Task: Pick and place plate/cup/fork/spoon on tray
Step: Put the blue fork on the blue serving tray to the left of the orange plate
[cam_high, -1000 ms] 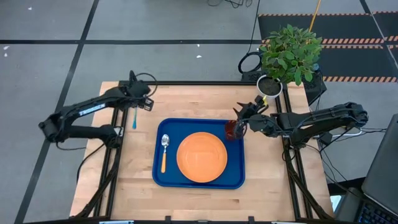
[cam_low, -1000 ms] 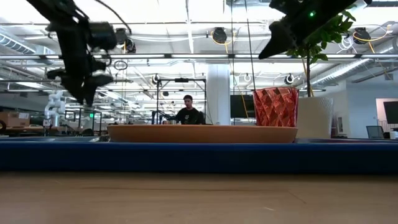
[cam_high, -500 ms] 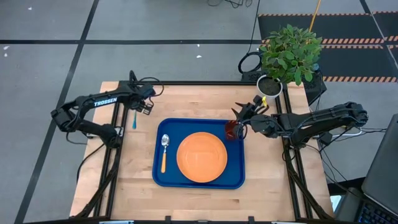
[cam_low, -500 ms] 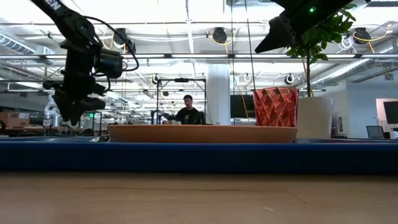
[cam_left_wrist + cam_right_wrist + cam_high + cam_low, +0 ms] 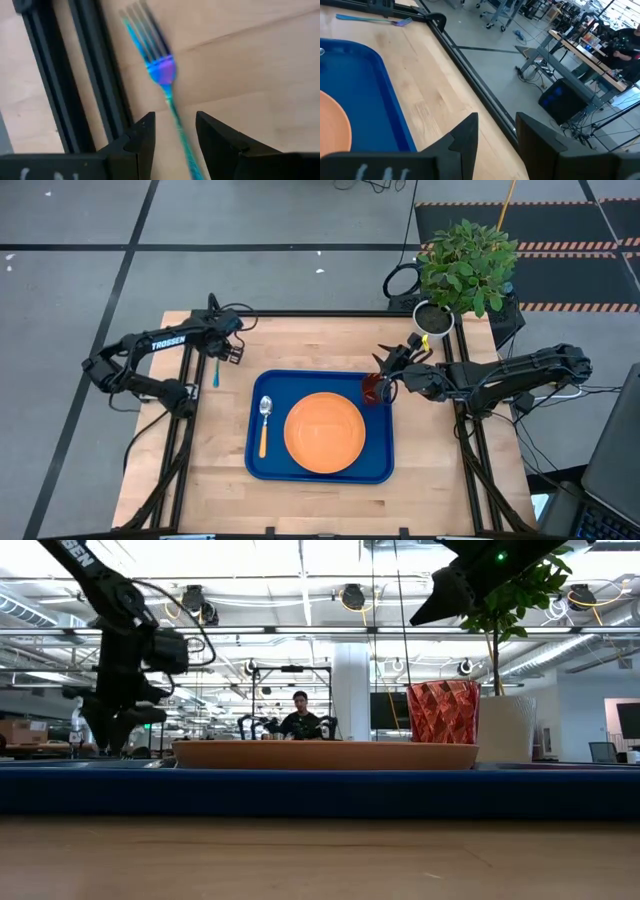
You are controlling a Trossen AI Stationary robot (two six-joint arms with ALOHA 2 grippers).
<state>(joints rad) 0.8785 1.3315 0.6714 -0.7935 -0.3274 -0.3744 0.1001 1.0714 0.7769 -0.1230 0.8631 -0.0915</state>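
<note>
Wooden surface, near to far: tray holds plate, spoon, cup. We note left gripper has dropped, fingers part open above fork, far-left. Right gripper, empty, fingers parted.

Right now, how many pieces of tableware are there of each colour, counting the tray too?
Orange: 1, the plate
Orange and silver: 1, the spoon
Light blue: 1, the fork
Reddish-brown: 1, the cup
Dark blue: 1, the tray
Total: 5
</note>
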